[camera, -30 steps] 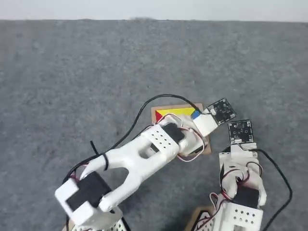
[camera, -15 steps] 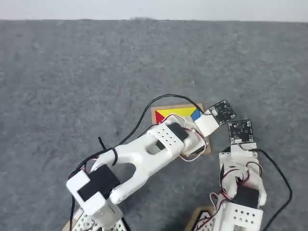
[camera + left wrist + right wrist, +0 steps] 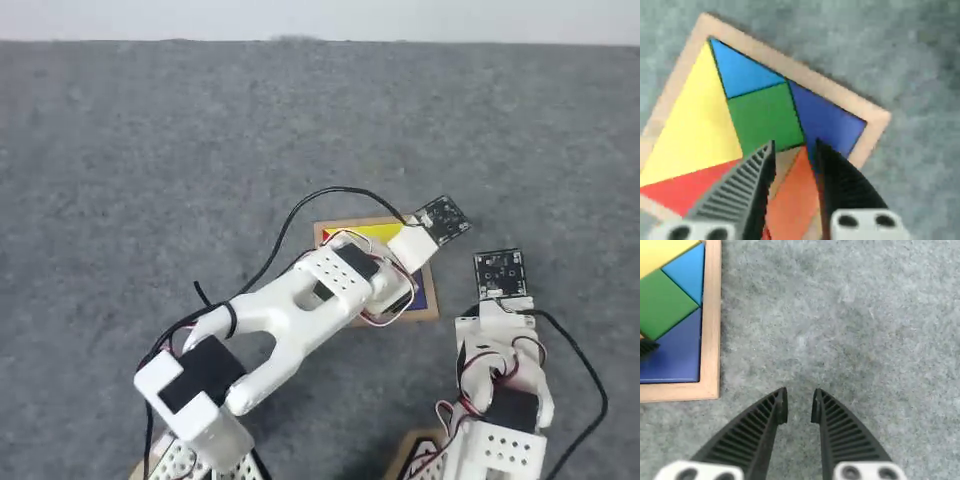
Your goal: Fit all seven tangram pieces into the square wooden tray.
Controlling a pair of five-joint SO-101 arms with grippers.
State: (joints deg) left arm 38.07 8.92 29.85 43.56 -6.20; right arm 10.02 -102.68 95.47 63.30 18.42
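Grey felt worktop [image 3: 150,150] carries a square wooden tray [image 3: 840,95] right of centre, toward its near edge, holding flat coloured tangram pieces [image 3: 765,117]. Left gripper [image 3: 794,147] hovers over them, jaws slightly parted, empty. Right gripper [image 3: 799,400], likewise parted and empty, hangs over bare felt beside the tray.

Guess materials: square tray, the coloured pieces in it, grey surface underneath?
Square tan tray: likely bare wood, by its matte, pale brown rim.
Flat coloured tangram pieces: probably painted wood, given the even opaque colour; plastic not excluded.
Grey table surface: felt or short-pile carpet, by its fuzzy mottled texture.
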